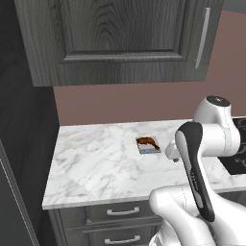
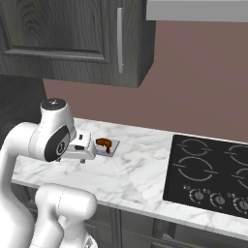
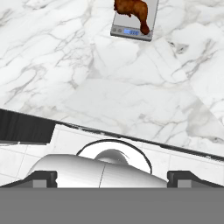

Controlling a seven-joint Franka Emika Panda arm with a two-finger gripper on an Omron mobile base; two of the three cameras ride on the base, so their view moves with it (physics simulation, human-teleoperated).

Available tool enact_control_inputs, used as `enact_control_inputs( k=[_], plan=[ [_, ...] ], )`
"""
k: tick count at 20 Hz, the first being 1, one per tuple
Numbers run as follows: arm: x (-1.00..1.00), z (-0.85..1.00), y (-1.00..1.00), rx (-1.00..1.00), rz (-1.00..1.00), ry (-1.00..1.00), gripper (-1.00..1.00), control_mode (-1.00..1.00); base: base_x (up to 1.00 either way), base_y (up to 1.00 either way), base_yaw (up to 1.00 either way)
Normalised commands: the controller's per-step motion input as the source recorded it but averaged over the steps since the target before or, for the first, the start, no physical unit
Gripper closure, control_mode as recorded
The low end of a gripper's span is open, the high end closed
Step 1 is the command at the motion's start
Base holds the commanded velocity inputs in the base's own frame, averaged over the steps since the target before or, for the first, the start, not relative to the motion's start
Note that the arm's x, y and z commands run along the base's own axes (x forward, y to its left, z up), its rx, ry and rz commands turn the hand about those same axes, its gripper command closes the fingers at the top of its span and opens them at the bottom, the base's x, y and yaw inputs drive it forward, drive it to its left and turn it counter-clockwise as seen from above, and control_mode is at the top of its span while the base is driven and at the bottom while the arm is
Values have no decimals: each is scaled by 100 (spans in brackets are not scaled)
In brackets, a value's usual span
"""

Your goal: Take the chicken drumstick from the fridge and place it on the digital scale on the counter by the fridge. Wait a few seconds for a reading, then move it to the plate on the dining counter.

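The left base view looks forward and down from behind the arm's left side at the marble surface (image 1: 96, 158), with the dark wall cabinet (image 1: 115, 38) above. The right base view faces the same surface from the other side, taking in the black cooktop (image 2: 213, 174). Both share the digital scale (image 1: 148, 147) carrying the chicken drumstick (image 1: 148, 141). The hand view looks down from above the surface's front edge, the scale near its top.
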Motion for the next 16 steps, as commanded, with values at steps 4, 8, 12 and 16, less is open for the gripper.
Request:
enact_control_inputs(
  k=[4, 8, 12, 16],
  plan=[
    [0, 0, 0, 0, 0, 0, -100, -100, 0, 0, 0],
    [0, 0, 0, 0, 0, 0, -100, -100, 0, 0, 0],
    [0, 0, 0, 0, 0, 0, -100, -100, 0, 0, 0],
    [0, 0, 0, 0, 0, 0, -100, -100, 0, 0, 0]
  ],
)
